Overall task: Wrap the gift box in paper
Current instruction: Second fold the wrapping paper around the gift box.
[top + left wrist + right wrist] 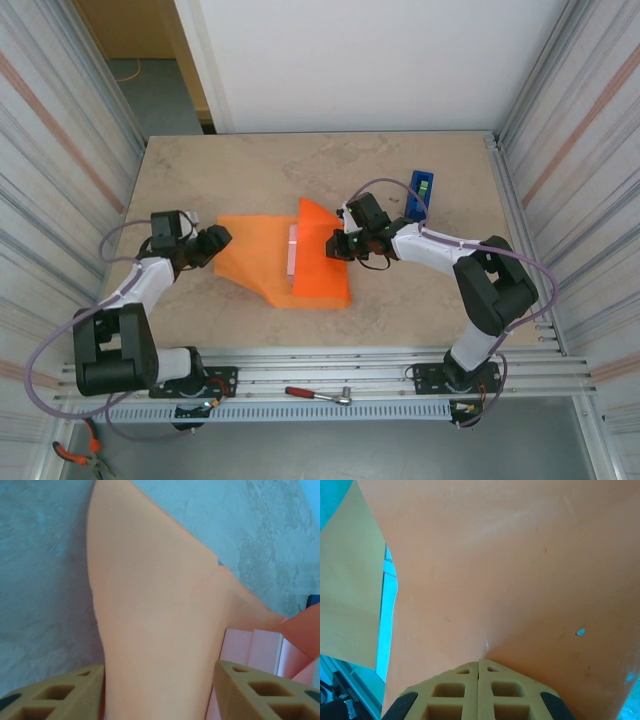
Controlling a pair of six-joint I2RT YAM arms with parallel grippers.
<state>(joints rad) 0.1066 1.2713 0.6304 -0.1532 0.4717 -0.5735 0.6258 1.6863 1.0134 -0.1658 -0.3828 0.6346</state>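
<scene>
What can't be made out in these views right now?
1. gift box: top view, mostly under the paper; left wrist view, cut by the frame's bottom edge.
2. left gripper: fingers apart around the paper; whether they touch it is cut off by the bottom edge.
3. right gripper: shut, pressing on the paper; the spot under its tips hidden by its own fingers.
4. tape dispenser: top view, too small to see any tape.

Brightly and evenly lit from overhead, with only faint, soft shadows beside the paper (255, 258) on the surface (250, 170); crisp in the top view, paler and blue-tinted in both wrist views, slightly blurred around the left claw (160, 670) at the bottom edge.
</scene>
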